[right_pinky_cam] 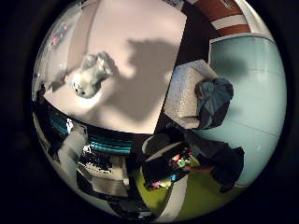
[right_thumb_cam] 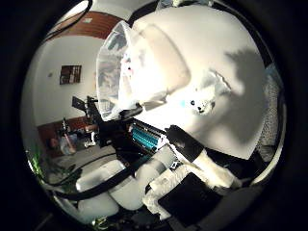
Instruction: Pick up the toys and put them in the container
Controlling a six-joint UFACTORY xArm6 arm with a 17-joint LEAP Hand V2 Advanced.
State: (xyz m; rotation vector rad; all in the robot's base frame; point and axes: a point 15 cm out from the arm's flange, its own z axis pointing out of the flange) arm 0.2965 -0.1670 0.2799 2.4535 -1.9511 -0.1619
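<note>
one plush toy (right_pinky_cam: 90, 74) on table (right_pinky_cam: 140, 56) — container (right_thumb_cam: 120, 67) edge-cropped

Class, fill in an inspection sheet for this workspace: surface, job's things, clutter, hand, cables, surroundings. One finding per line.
Surface: white table, the arm's shadow across it.
Job's things: one plush toy lying on the table; clear plastic container on the same table, apart from the toy.
Clutter: nothing seen on the table.
Hand: hand above the table, holding nothing; finger pose unclear.
Cables: not reported.
Surroundings: chair with dark cloth beside the table.
</note>
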